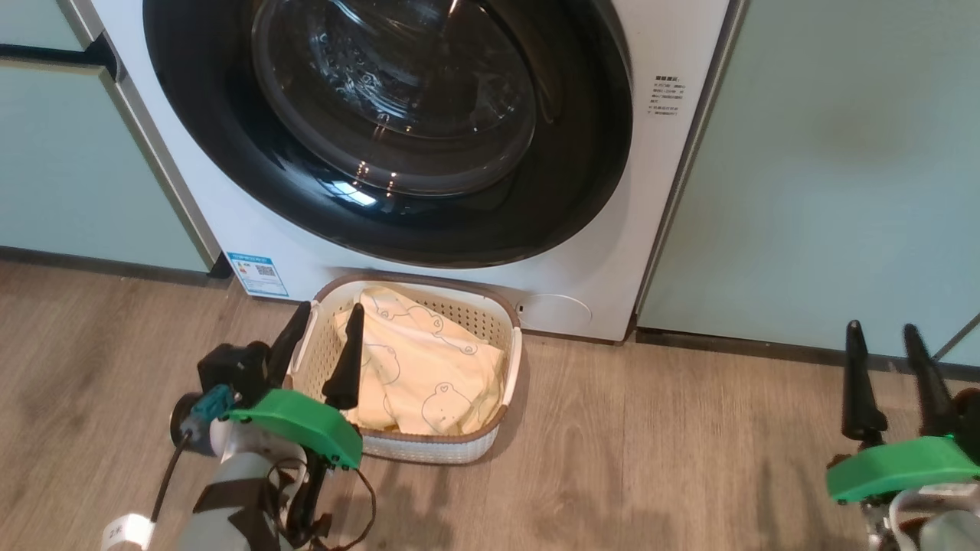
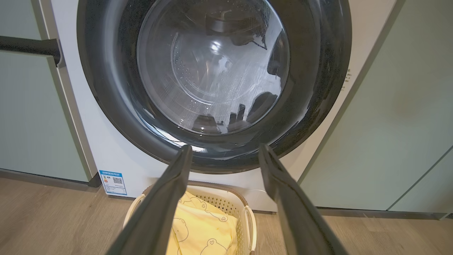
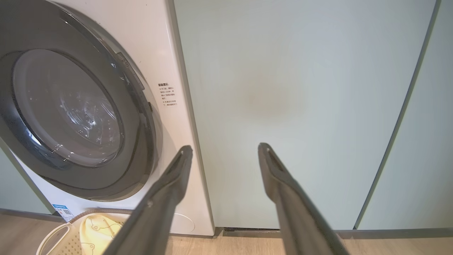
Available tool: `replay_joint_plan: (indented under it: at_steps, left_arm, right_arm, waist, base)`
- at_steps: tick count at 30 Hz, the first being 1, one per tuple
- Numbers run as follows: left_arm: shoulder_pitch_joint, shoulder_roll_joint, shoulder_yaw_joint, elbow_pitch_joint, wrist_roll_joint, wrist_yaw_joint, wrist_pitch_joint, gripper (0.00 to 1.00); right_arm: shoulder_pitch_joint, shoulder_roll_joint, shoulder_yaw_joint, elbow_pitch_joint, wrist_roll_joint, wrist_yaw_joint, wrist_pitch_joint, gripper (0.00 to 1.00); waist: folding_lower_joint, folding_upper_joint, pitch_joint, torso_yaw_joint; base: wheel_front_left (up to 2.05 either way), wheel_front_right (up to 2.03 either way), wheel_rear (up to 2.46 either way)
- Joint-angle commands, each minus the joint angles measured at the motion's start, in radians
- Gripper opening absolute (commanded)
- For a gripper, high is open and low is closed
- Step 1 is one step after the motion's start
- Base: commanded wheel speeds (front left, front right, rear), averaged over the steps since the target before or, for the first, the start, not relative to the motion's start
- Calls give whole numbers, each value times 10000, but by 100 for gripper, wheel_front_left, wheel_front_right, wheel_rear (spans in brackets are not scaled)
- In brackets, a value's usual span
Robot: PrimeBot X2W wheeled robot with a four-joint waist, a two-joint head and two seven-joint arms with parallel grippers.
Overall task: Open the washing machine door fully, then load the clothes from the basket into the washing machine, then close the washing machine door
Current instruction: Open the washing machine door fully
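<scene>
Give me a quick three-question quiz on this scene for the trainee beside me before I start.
1. True or false: the washing machine door is shut.
2. Which is nearer the basket: the left hand or the right hand?
3. The clothes lie: A in the basket; B on the floor; C in the right hand.
Key: 1 true; 2 left hand; 3 A.
</scene>
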Motion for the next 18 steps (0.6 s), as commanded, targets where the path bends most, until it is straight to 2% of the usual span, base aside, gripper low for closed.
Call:
replay_joint_plan:
  at_steps: [1,2,3,11,18]
  left_arm:
    - [-478,188,388,-280,67,-11,-63,100]
    - [-472,187,388,-273,72,-11,-63,100]
    - [-469,185,387,-262,75,-11,-63,100]
    - [-489,177,330,-174,76,-11,-63,100]
    - [-580,172,241,-164,81,-11,-63,100]
  right_arm:
    - [-302,-118,346,-274,133,44,-97,51]
    - [-318,-118,436,-263,182,44,-97,13]
    - [-336,-118,517,-258,240,44,-97,0]
    - [-876,-118,677,-175,1123,44,-97,0]
    - [-1910,-194,833,551,4244,44,-97,0]
  waist:
    - [0,-1,-13,-7]
    - [0,-1,-17,-10]
    - [0,-1,-20,-11]
    - [0,-1,30,42]
    - [0,-1,335,168]
  base:
    - [0,0,0]
    - [0,0,0]
    - [0,0,0]
    - [0,0,0]
    - [0,0,0]
